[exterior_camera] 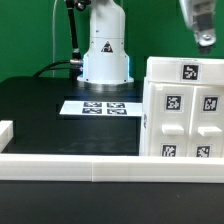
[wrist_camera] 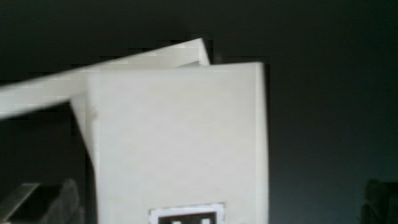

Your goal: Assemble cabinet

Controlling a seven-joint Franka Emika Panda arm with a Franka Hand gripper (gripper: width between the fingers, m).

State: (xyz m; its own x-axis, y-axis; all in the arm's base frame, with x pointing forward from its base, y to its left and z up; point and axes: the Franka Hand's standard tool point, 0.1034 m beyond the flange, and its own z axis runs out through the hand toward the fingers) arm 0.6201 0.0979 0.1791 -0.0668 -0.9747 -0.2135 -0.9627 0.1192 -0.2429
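Observation:
The white cabinet (exterior_camera: 183, 112) stands at the exterior view's right, just behind the front rail. It is a boxy body with smaller panels on it, and several black-and-white tags face the camera. My gripper (exterior_camera: 204, 27) hangs above the cabinet's top right corner, apart from it and blurred. In the wrist view the cabinet (wrist_camera: 175, 130) fills the middle, seen from above, with one tag (wrist_camera: 187, 214) at its near edge. My gripper (wrist_camera: 206, 206) shows only as dim fingertips (wrist_camera: 32, 204) at both sides of the picture, wide apart. It is open and holds nothing.
The marker board (exterior_camera: 103, 107) lies flat on the black table (exterior_camera: 40, 110) in front of the robot base (exterior_camera: 105, 55). A low white border rail (exterior_camera: 70, 165) runs along the front edge and up the exterior view's left side.

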